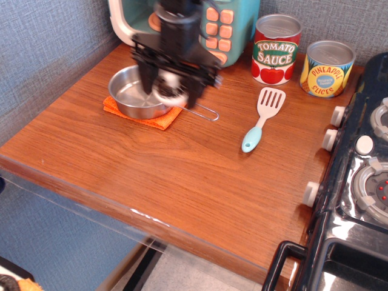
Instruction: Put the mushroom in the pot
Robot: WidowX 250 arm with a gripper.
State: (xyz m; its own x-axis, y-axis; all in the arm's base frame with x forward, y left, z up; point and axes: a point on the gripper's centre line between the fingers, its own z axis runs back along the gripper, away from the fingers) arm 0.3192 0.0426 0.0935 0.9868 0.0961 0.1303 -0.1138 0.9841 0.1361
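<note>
Gripper point(170, 86) w/ mushroom point(171, 91) (over pot point(130, 95))

matte black boxy arm, wide crossbar, two dark blurred fingers on its hand point(171, 91)

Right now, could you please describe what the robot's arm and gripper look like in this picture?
The arm is black, and motion blur hides its details. It ends in a wide black bar that carries the gripper, with two dark, straight fingers pointing down. No markings or cables can be made out.
</note>
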